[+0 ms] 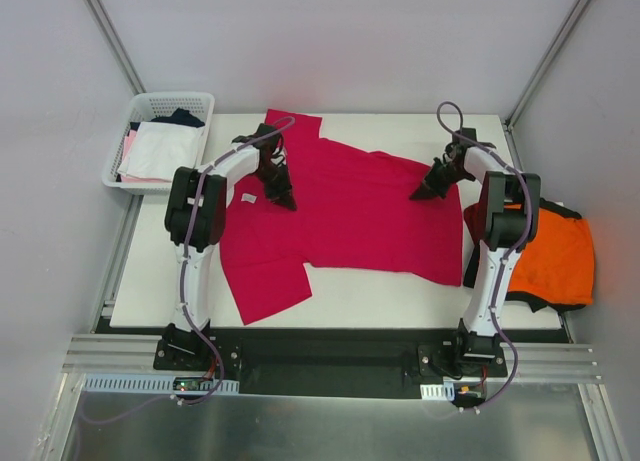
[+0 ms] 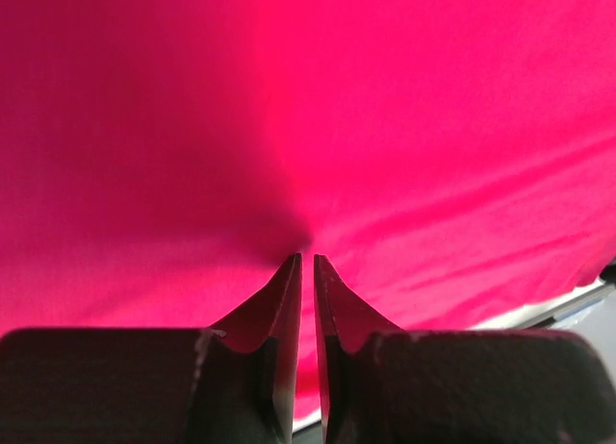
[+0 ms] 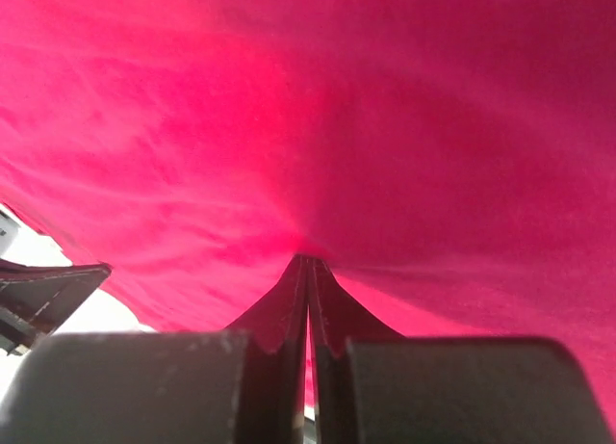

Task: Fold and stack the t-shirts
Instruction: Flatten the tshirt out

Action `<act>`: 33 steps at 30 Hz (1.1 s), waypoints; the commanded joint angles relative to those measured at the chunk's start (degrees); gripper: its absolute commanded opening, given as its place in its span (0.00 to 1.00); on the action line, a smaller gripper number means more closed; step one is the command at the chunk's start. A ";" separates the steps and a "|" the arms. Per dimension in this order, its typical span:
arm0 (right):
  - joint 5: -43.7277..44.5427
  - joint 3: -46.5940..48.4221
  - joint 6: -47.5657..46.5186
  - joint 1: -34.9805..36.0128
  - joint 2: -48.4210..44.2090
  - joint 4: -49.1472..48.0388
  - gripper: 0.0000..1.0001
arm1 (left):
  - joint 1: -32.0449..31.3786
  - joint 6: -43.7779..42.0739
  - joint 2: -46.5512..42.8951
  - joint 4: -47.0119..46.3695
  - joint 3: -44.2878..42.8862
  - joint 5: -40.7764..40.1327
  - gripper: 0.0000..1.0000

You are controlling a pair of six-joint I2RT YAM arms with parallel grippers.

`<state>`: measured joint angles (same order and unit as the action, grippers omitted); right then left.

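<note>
Black fingertips fill the bottom of both wrist views. The left gripper has its jaws drawn almost together with only a thin slit between them, and its shadow on the crimson cloth runs right to the tips, so it touches the fabric without pinching it. The right gripper has its jaws pressed flat against each other, with folds of the same cloth running in to the tips, which only rest on it.

From above, the crimson t-shirt lies spread across the middle of the white table, with its collar toward the left and its hem toward the right. One sleeve points to the far side and the other to the near side. A small white neck label shows at the left end. The left gripper touches the cloth just right of that label, and the right gripper touches the shirt's body in from the far right corner.

Past the right edge of the table, behind the right arm, lies the orange t-shirt, with the black t-shirt showing under its edges.

At the far left corner sits a white mesh basket holding a white garment, a strip of pink cloth and something dark.
</note>
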<state>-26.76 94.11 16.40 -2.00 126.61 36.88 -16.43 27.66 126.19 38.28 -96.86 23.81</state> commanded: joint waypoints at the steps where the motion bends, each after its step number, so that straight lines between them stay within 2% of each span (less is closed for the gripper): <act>1: 0.92 6.70 2.40 0.42 2.68 -0.24 0.01 | 1.13 0.20 3.97 0.04 -7.46 0.88 0.10; 15: 1.19 22.70 5.48 -2.04 12.26 0.65 0.01 | 6.49 2.84 12.76 -0.05 -22.31 2.99 0.13; 25: -1.44 26.48 4.87 -5.56 14.28 -1.19 0.01 | 6.85 2.49 12.85 -0.31 -22.41 3.96 0.13; 29: -8.55 26.74 5.13 -7.40 15.68 -3.84 0.02 | 6.85 2.49 12.76 -0.67 -22.50 4.22 0.13; 33: -10.23 27.88 3.82 -8.11 16.57 -3.92 0.04 | 6.85 1.61 12.50 -0.75 -22.41 4.14 0.13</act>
<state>-32.42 119.00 21.54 -9.30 142.56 34.50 -9.39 29.69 139.61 37.71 -117.82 26.79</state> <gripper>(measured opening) 0.031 0.128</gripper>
